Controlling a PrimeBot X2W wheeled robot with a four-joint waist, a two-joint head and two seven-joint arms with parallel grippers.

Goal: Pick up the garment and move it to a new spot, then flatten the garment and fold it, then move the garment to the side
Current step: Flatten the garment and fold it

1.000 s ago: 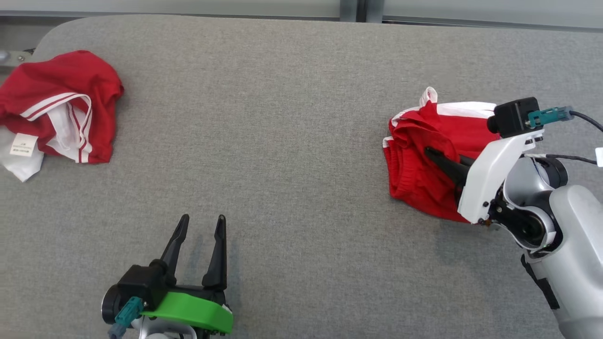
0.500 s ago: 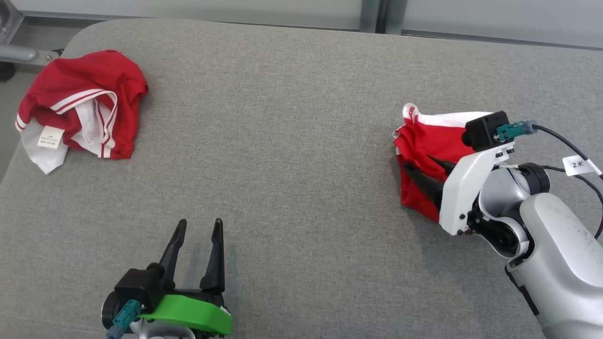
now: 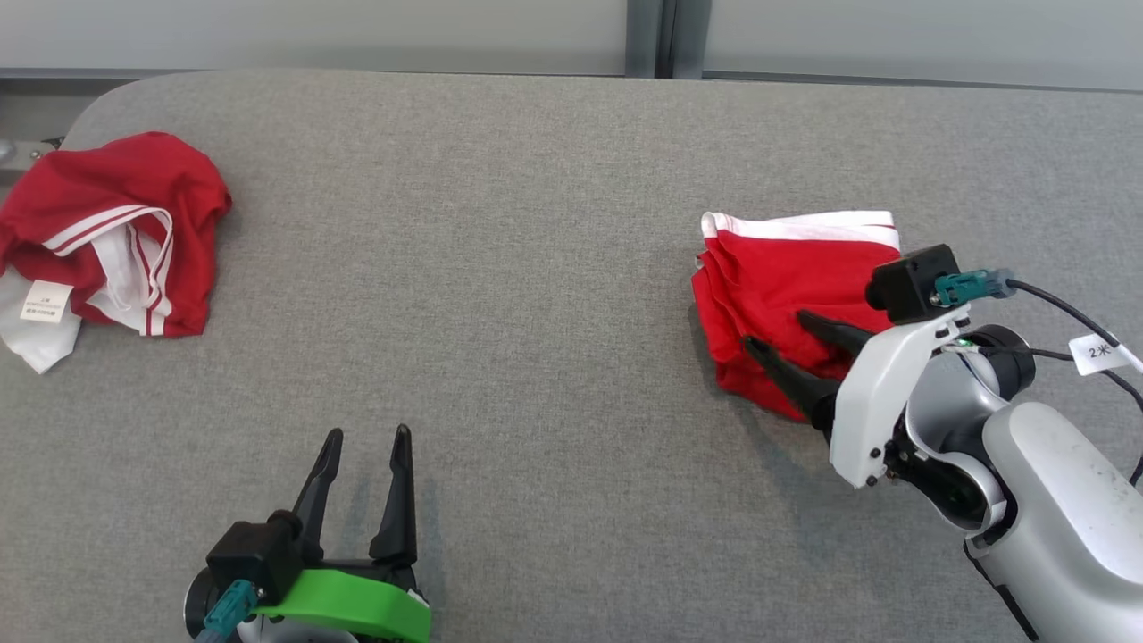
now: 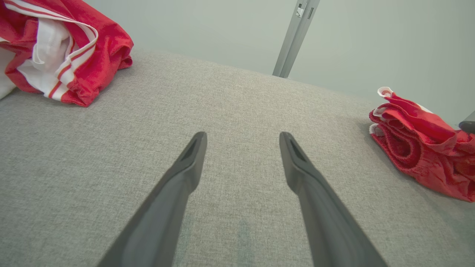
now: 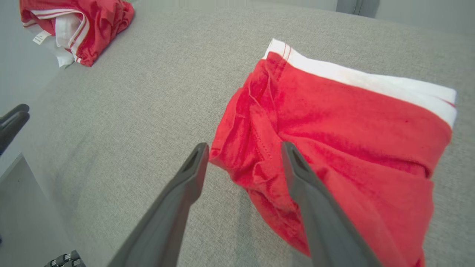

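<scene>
The garment, red with a white band, lies folded on the right side of the grey padded table. It also shows in the right wrist view and at the right edge of the left wrist view. My right gripper stands open just over the garment's near left corner, with one finger above the cloth and the other beside its edge. It grips nothing. My left gripper is open and empty near the table's front edge, well away from the garment.
A second red and white garment lies crumpled at the table's far left corner, a white label showing. A pale wall with a metal post runs behind the table. Bare grey fabric lies between the two garments.
My right gripper has gone from shut on the garment to open, letting it go. The garment has settled flatter on the table. The head camera has shifted between frames.
</scene>
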